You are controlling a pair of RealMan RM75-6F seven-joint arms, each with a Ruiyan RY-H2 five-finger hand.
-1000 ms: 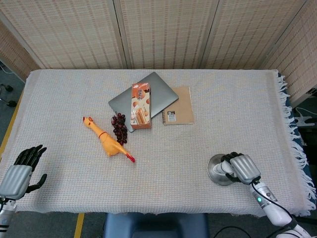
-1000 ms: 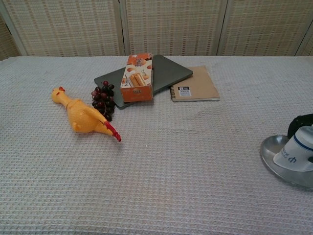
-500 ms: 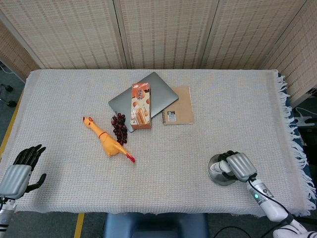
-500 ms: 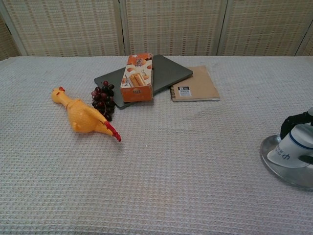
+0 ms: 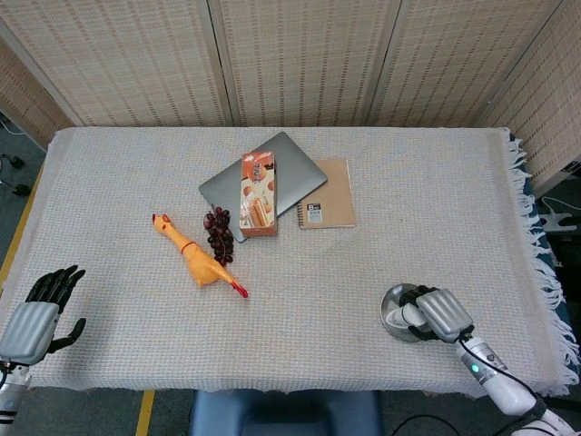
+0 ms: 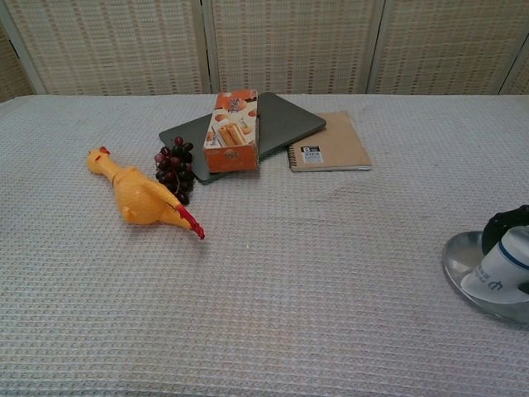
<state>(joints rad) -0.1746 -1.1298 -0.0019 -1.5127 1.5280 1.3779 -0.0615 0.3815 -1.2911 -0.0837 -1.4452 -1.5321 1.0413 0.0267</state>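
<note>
Metal bowl (image 5: 398, 310) lies under the right hand (image 5: 434, 313), fingers curled around the white cup in it, so keep it level and pressure even to stop sliding on the cloth (image 5: 363, 227); left hand (image 5: 36, 318) rests spread, empty.

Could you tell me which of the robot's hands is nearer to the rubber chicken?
The left hand is nearer, at the near left table edge, below and left of the rubber chicken. The right hand holds a white cup on a metal dish farther off, to the chicken's right.
</note>
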